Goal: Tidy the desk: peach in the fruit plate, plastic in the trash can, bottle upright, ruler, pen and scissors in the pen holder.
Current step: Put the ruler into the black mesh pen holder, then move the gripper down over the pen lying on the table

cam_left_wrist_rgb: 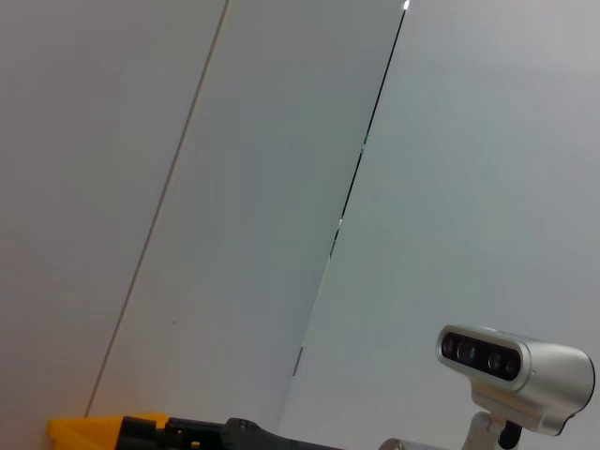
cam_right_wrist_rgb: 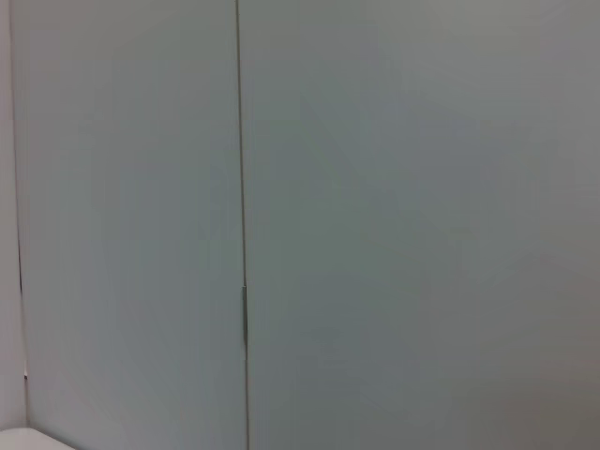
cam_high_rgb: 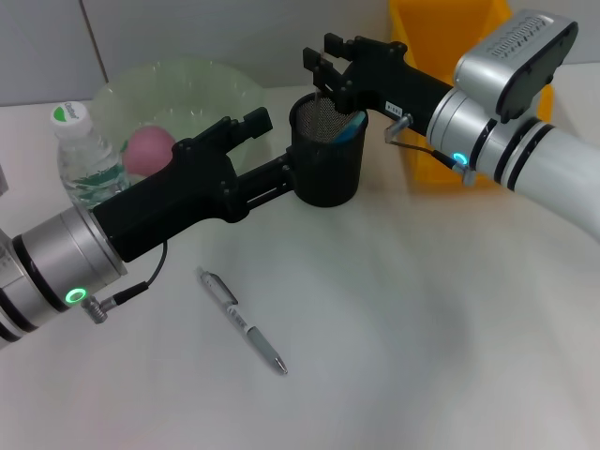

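Far left, a clear bottle [cam_high_rgb: 82,157] stands upright beside the pale green fruit plate [cam_high_rgb: 202,86] holding the pink peach [cam_high_rgb: 150,150]. The left gripper [cam_high_rgb: 267,155] hangs open near the black mesh pen holder [cam_high_rgb: 327,155]. A silver pen [cam_high_rgb: 241,320] lies nearer. The right gripper [cam_high_rgb: 323,67] hangs released over the holder, the yellow trash can [cam_high_rgb: 450,37] behind.
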